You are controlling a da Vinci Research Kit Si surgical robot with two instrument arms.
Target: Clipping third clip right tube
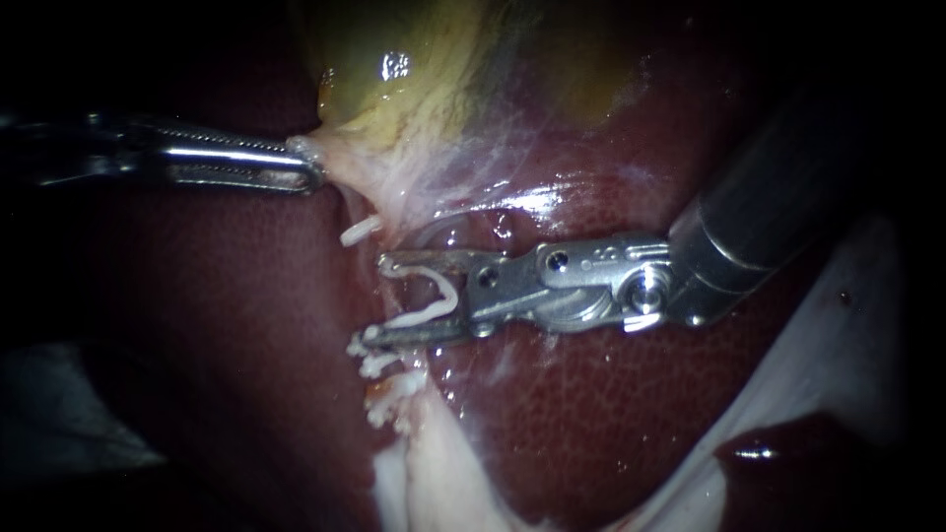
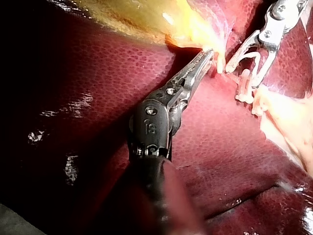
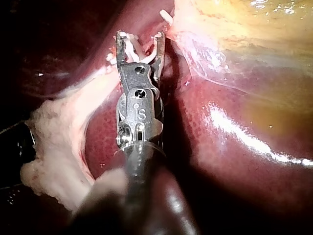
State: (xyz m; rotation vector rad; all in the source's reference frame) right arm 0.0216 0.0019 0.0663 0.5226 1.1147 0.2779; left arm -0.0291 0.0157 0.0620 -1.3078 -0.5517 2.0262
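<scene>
Left instrument [image 1: 311, 166] clamping gallbladder [image 1: 394, 89] edge, right instrument [image 1: 379, 299] gripping a wide-splayed clip [image 1: 426, 315], bare liver [image 1: 591, 414] around both

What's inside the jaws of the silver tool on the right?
A white bent clip, touched by both jaws of the right silver instrument. Dark red liver shows through the gap. Whatever lies under the jaws themselves is covered.

Surgical lab; liver [image 1: 611, 424] and gallbladder [image 1: 414, 59]

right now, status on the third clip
Left tool shut on pale tissue below yellow-green gallbladder. Right tool holds open white clip. What lies inside it: cannot tell. Other white clips close by its tips.
</scene>
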